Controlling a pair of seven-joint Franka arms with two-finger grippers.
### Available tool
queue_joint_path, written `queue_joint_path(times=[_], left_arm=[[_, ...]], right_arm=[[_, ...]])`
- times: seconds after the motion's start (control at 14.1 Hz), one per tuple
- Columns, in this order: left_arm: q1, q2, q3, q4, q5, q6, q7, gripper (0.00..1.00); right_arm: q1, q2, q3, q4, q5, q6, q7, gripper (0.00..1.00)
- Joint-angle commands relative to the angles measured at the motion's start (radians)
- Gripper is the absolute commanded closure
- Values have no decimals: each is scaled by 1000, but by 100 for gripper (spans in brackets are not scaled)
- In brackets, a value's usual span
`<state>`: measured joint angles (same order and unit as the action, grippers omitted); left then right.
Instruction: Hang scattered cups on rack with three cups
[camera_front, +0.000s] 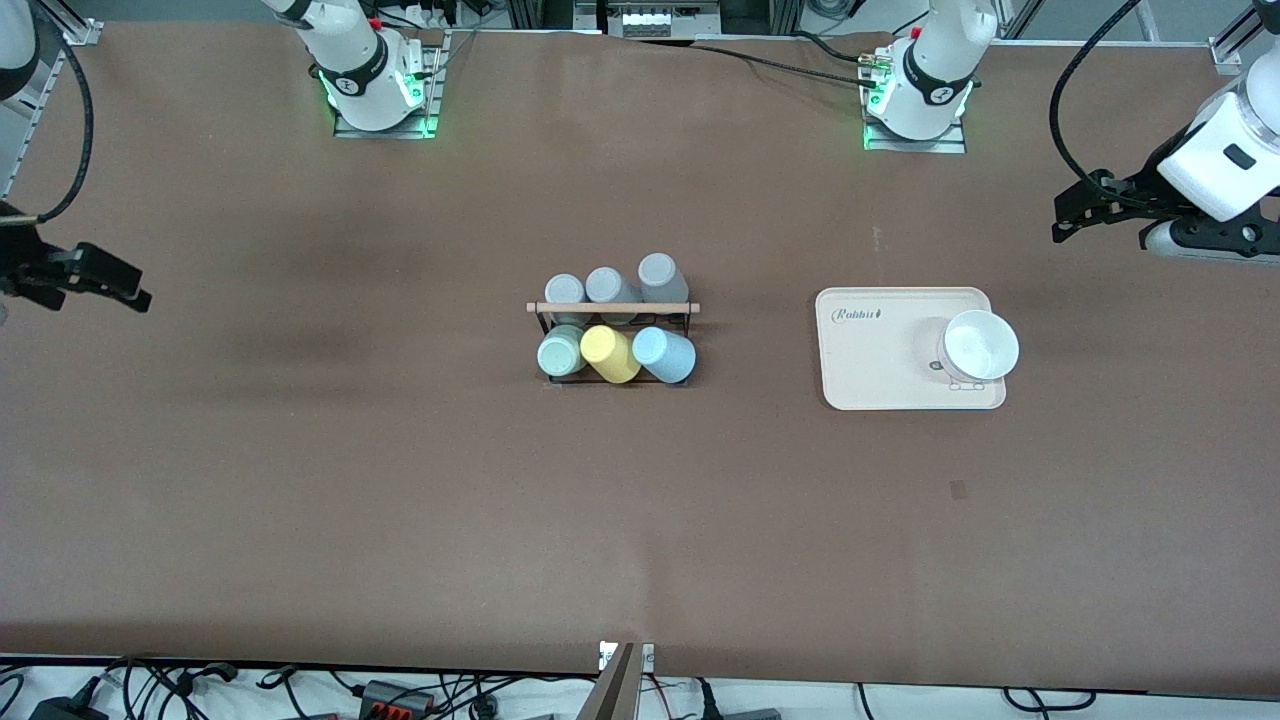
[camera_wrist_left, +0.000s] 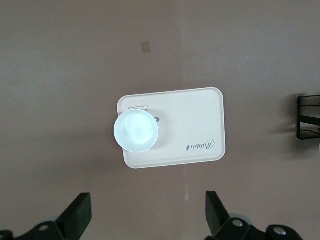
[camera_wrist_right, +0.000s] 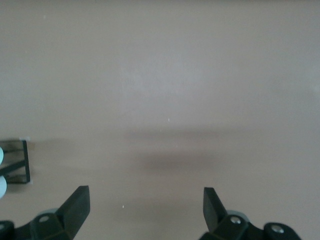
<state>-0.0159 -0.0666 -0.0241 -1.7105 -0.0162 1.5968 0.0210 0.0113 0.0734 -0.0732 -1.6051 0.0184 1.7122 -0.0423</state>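
Six cups on rack (camera_front: 612, 308), three grey, one mint, yellow, blue, cream tray (camera_front: 870, 370) lettered "Rabbit" carrying one white bowl (camera_front: 980, 345), left pincer (camera_wrist_left: 149, 212) and right pincer (camera_wrist_right: 146, 207) both open.

White arm shells, black joint bands; green base lights; black cables; left gripper (camera_front: 1075, 215), right gripper (camera_front: 120, 285) black.

The rack (camera_front: 612, 320) stands in the middle of the surface (camera_front: 400, 480). Six cups hang on it in two rows of three. One row is nearer the front camera: one cup (camera_front: 561, 352) toward the right arm's end, one cup (camera_front: 608, 353) in the middle, one cup (camera_front: 664, 353) toward the left arm's end. The tray (camera_front: 880, 370) lies well apart from the rack, toward the left arm's end. A bowl (camera_front: 978, 346) sits on the tray, at its end away from the rack.
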Motion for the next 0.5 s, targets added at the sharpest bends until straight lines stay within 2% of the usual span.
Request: queue_joint_path(times=[0.0, 0.42], left_arm=[[-3, 4, 1, 12, -7, -6, -9, 0], [-3, 4, 1, 12, -7, -8, -9, 0]], right_arm=[[-16, -80, 18, -116, -17, 38, -7, 0], [-14, -76, 21, -98, -17, 3, -19, 0]])
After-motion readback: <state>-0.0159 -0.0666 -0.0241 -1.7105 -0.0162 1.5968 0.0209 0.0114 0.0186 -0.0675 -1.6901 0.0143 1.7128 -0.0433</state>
